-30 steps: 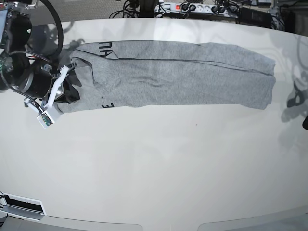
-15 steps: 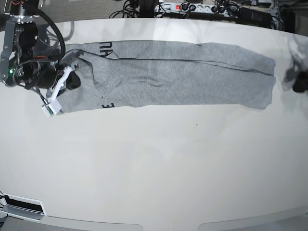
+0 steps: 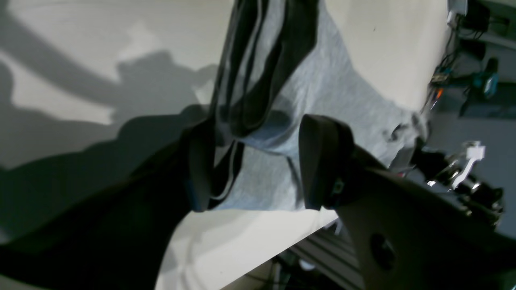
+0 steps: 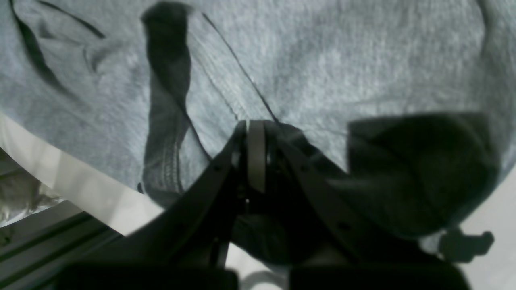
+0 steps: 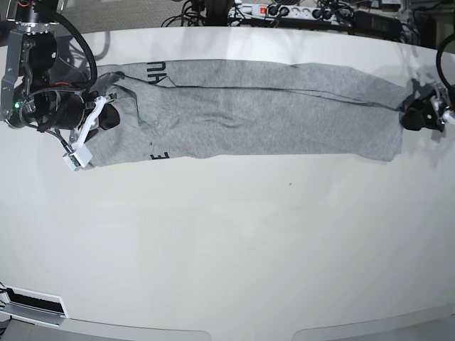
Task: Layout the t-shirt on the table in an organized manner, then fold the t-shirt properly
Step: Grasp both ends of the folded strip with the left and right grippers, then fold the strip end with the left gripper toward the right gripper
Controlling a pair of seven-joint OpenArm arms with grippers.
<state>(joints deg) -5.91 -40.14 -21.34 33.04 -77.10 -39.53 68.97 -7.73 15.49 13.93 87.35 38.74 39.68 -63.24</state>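
Left hand (image 3: 258, 203): fingers spread wide, straddling the narrow end of the cloth with nothing gripped; whether the tips touch the fabric, cannot tell.
Right hand (image 5: 106, 117): drawn narrow, fingers together, over the opposite end of the t-shirt; whether a pinch of fabric sits between them, cannot tell.
T-shirt (image 5: 249, 121): on the counter (image 5: 249, 241), lying as a long strip between the two hands, a lengthwise edge running along it, rumpled at the right hand's end.
Lettering (image 5: 156, 72): black, partly showing near the rumpled end of the t-shirt, the rest out of sight.
Step in hand: probably folding, with the long strip seemingly made and an end about to be taken; the shirt looks partway folded.
Next move: likely settle the left hand over the layers at its end of the t-shirt and close on all of them, then bring that end inward.
Risk: a shallow bite could catch the top layer alone and pull the loose edges apart; the soft creases may also need smoothing.
Containers: none that I can make out around the t-shirt, so no contents to report.
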